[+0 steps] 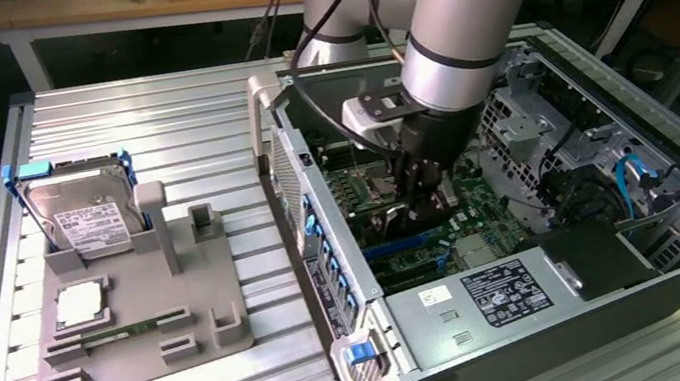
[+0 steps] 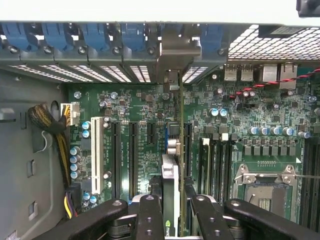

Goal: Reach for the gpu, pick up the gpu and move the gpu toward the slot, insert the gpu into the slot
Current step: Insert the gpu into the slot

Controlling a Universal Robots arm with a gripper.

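The gripper (image 2: 172, 212) is clenched on the gpu (image 2: 172, 180), which stands edge-on between its fingers (image 2: 150, 215), low inside the open computer case (image 1: 670, 232). The card looks light and stiff, but I judge it fragile; holding it by the bare edges, away from the components, seems safest. Just beyond, the blue slot (image 2: 167, 137) lies on the green motherboard (image 2: 140, 120), and the bracket reaches toward the rear openings.

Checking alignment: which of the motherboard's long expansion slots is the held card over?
The blue slot, directly under the gpu held by the gripper; the others are black or white.
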